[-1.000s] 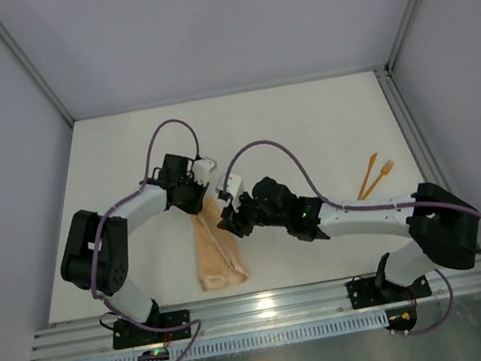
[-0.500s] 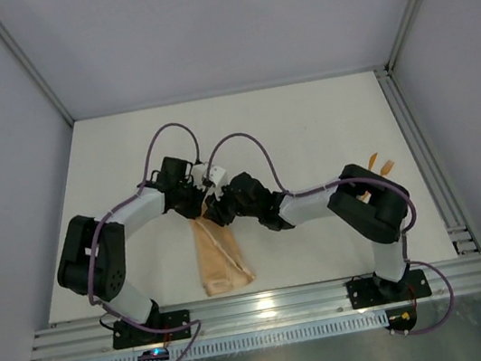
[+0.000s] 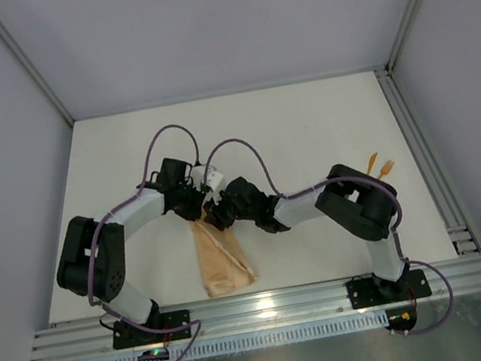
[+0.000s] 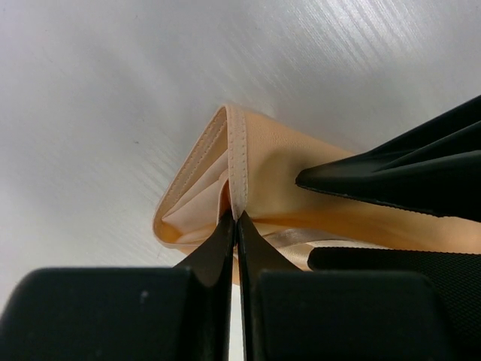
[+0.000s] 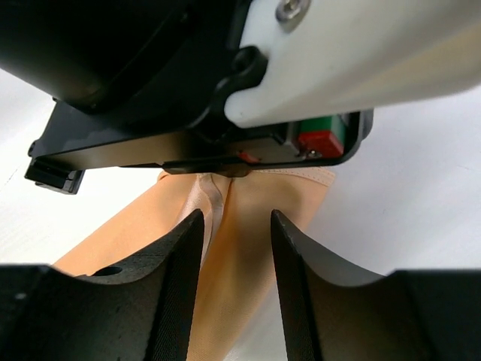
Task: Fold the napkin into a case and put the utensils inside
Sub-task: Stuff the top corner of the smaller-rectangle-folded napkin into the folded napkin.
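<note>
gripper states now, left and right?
Left gripper: shut on the napkin hem.
Right gripper: open, over the napkin, holding nothing.

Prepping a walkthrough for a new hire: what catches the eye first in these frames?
A long, narrow peach-orange folded cloth lies on the white table, near its front edge, with both arms meeting at its far end. There the left gripper is pinched shut on the cloth's stitched hem, and the right gripper hangs open just above the fabric. Far right, bright-orange plastic utensils peek out from behind the right arm.
</note>
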Robot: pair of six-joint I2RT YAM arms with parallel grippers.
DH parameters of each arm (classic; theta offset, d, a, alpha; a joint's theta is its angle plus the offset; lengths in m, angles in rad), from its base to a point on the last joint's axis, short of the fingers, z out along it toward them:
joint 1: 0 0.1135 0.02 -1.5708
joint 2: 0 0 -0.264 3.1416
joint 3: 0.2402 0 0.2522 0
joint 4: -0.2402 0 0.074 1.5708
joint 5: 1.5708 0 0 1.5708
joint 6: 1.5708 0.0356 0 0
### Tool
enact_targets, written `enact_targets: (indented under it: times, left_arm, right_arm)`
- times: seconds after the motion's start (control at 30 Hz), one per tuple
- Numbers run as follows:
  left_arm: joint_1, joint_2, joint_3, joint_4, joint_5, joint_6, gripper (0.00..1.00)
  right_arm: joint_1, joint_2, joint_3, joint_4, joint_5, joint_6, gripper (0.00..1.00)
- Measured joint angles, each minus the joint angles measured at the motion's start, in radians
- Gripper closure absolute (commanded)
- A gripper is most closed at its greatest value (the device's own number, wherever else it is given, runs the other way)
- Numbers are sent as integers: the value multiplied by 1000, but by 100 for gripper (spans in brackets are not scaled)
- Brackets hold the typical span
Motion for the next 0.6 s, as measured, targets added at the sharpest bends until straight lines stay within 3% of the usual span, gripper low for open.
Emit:
enact_targets:
  times: [0.37, 0.6]
  left_arm:
    - [53, 0, 0, -10, 85, -26, 100]
    - [59, 0, 0, -11, 101, -25, 100]
  right_arm:
    - [74, -21, -129, 110, 41, -59, 53]
    - [87, -21, -104, 70, 59, -76, 48]
